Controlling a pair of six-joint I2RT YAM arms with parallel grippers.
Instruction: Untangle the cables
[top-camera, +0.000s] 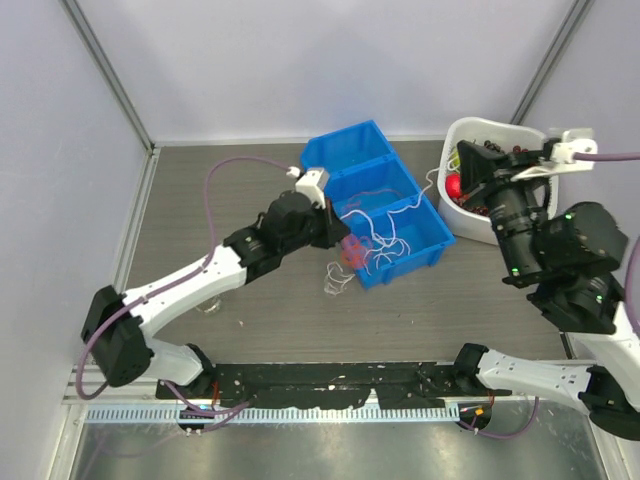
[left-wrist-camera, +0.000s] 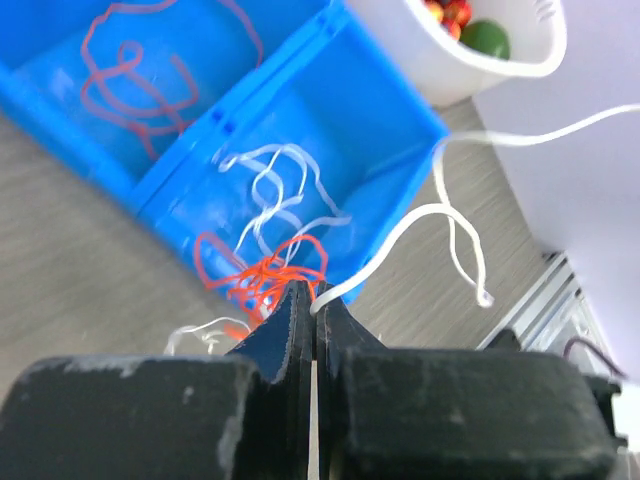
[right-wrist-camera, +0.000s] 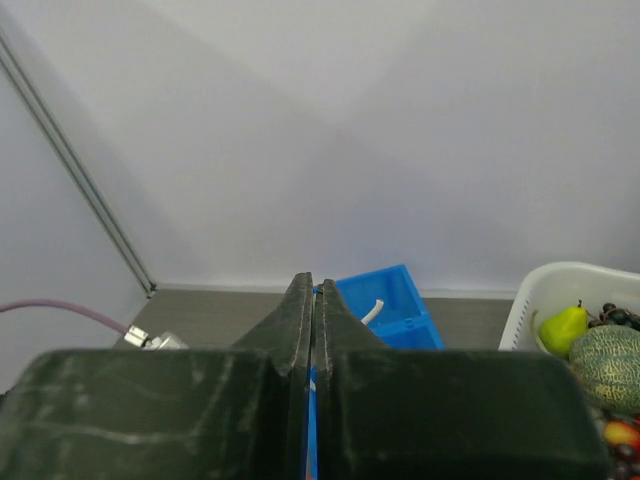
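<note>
At the blue bin (left-wrist-camera: 230, 120), thin curly white and orange-red cables (left-wrist-camera: 262, 278) tangle.

legible markings: none. the blue bin (top-camera: 350, 158) and the white basket (top-camera: 462, 222) show plain, unprinted surfaces. no text, label, brand, number or sign can be read in the top view or either wrist view.

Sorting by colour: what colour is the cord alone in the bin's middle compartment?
Orange-red cable; left wrist view shows it best.
</note>
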